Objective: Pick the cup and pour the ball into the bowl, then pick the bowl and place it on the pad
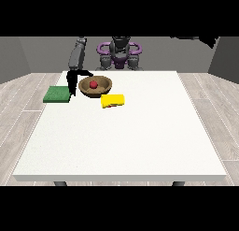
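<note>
A: Front view: what's around the bowl (95,87)?
B: Ball (93,84) inside it; the yellow cup (112,100) lies tipped just beside its near right; the green pad (57,94) sits left.
A: And the hand (73,80)?
B: Between pad and bowl, at the bowl's left rim; fingers can't be made out.

Cup (113,100) (on its side) beside bowl (95,86)

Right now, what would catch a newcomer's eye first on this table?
The red ball sitting in the brown bowl at the table's far side draws the eye first. Just in front of the bowl, the yellow cup lies on its side. A black hand hangs between the bowl and the green pad at the view's left.
</note>
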{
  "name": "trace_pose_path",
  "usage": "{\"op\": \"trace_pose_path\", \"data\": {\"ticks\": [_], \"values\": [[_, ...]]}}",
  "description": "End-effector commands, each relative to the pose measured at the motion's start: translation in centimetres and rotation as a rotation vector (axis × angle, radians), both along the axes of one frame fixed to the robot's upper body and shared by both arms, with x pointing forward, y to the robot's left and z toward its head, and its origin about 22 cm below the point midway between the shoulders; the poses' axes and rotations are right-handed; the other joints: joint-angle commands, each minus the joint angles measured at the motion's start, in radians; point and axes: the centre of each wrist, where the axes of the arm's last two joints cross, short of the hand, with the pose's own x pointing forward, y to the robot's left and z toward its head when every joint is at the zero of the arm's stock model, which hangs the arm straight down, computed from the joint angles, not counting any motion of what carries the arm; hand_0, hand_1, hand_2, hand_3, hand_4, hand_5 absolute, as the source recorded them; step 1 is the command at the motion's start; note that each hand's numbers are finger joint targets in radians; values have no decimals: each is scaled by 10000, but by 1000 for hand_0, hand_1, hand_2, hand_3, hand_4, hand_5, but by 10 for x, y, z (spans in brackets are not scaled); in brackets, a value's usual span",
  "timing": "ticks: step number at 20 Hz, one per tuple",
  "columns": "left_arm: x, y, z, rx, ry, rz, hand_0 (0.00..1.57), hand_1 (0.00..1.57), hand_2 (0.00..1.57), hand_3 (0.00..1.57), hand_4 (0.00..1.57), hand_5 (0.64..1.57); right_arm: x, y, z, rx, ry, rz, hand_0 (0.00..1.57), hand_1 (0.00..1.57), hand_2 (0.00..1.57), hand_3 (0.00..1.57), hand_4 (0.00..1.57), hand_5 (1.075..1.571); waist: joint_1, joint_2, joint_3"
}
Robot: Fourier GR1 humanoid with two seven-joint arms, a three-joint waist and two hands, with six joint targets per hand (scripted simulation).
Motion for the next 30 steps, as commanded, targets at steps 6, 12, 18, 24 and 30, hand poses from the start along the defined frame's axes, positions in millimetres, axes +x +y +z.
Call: {"op": "trace_pose_path", "data": {"ticks": [6,12,18,24,30], "values": [[-21,43,5,-61,349,-45,0,0,0,0,243,1502,18,1,-26,133,789,198,0,0,0,0,0,1569,-131,-233,18],[-28,72,28,-281,-268,462,0,0,0,0,224,1494,30,40,-34,261,364,359,0,0,0,0,0,1569,-393,236,16],[-29,71,39,-371,-898,260,0,0,0,0,253,1515,12,45,-55,74,1904,-580,1571,1571,1571,1507,791,1427,-49,772,13],[-31,75,35,-434,-826,277,0,0,0,0,581,1567,-3,26,-57,-482,2312,-1293,1571,1571,1571,1571,1073,1476,110,779,1],[-36,106,25,-446,-288,541,0,0,0,0,707,1570,26,-3,-1,-1414,2595,-1532,1571,1571,1571,1571,1065,1517,-133,86,-34]]}}
